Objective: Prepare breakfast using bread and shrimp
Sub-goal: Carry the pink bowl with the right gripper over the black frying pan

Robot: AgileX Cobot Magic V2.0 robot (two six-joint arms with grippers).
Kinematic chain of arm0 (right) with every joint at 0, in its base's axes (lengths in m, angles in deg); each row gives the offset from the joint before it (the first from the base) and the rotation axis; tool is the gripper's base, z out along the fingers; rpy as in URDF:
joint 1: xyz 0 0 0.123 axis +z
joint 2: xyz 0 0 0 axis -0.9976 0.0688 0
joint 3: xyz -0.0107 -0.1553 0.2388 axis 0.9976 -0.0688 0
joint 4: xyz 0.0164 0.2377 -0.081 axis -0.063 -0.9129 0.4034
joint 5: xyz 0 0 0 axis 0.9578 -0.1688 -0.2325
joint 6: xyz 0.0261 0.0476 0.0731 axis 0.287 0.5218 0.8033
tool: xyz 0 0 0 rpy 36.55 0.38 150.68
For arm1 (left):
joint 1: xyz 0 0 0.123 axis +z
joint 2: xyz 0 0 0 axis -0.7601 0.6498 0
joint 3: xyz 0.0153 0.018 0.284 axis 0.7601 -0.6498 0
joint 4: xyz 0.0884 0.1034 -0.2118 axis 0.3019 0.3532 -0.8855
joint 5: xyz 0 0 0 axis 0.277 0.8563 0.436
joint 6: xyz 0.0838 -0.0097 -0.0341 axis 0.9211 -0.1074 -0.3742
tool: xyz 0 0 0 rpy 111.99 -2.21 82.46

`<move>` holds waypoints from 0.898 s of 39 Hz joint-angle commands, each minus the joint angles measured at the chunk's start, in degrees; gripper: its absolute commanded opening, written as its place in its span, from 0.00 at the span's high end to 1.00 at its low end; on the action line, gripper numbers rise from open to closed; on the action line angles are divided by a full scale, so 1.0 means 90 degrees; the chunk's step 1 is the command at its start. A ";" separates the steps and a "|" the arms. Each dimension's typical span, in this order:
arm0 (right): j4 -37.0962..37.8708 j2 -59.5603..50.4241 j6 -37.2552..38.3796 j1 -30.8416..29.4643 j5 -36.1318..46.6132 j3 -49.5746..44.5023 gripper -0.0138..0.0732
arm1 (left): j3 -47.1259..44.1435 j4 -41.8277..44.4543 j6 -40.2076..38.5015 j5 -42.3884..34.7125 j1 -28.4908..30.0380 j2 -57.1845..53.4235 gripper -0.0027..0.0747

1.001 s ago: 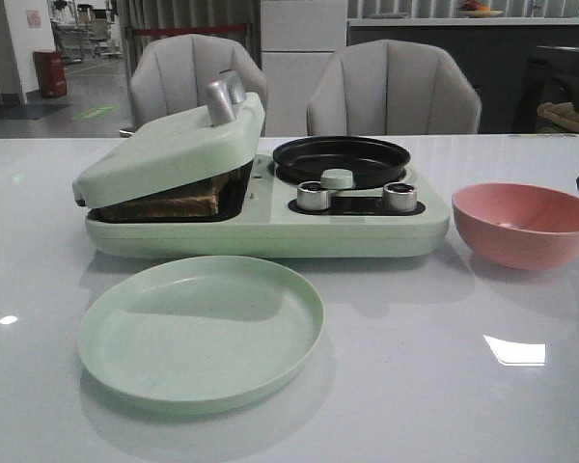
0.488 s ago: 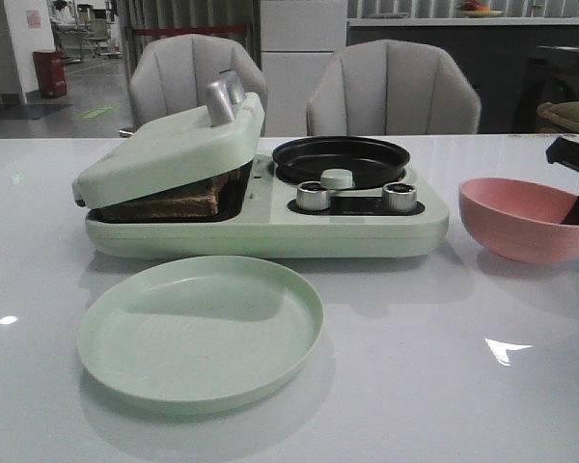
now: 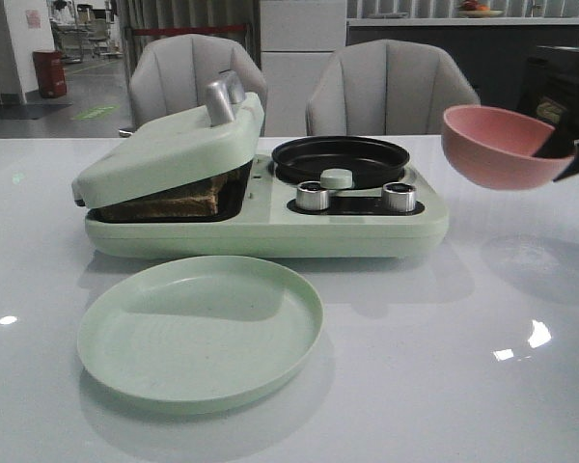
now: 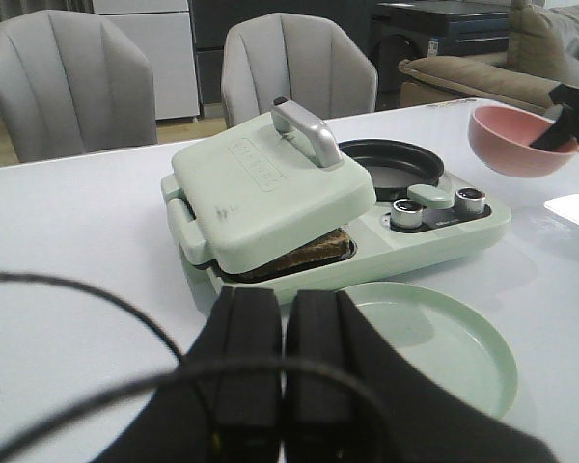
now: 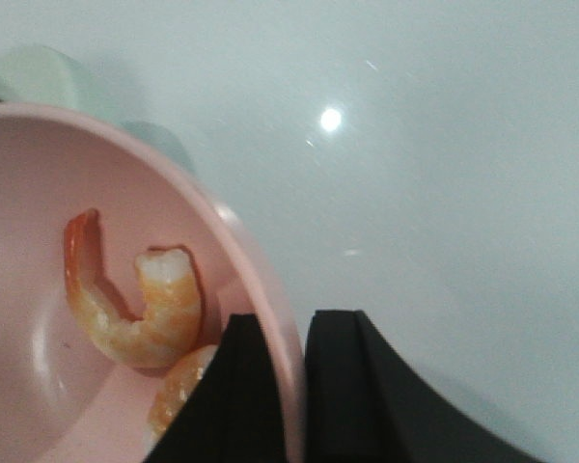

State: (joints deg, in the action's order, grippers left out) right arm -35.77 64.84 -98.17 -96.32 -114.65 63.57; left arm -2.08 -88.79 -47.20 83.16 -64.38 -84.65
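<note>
shrimp (image 5: 135, 309): 2 in pink bowl (image 3: 492, 147) | right end effector (image 5: 294, 386): clamps bowl rim | left end effector (image 4: 282, 371): closed, empty

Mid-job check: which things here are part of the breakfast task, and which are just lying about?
In the job:
bread, in the sandwich press
shrimp, in the pink bowl
right gripper, clamped on the bowl rim
black pan
green plate

Just about:
left gripper, shut, idle
chairs

Office-like room: padded grey chairs (image 3: 391, 87) behind a white table (image 3: 444, 386).
</note>
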 commanded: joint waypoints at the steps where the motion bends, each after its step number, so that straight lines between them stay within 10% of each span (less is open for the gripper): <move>1: -0.0337 -0.0381 -0.0192 0.0396 0.0040 0.0797 0.68 | 0.0154 -0.0127 -0.0066 -0.0477 0.0004 0.0076 0.82; 35: 0.1028 0.0433 -0.0976 0.2638 0.5763 0.1664 0.68 | 0.0154 -0.0127 -0.0066 -0.0477 0.0004 0.0076 0.82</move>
State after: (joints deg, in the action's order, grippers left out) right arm -29.25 72.22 -107.62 -72.83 -70.36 76.43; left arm -2.08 -88.79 -47.20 83.16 -64.38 -84.65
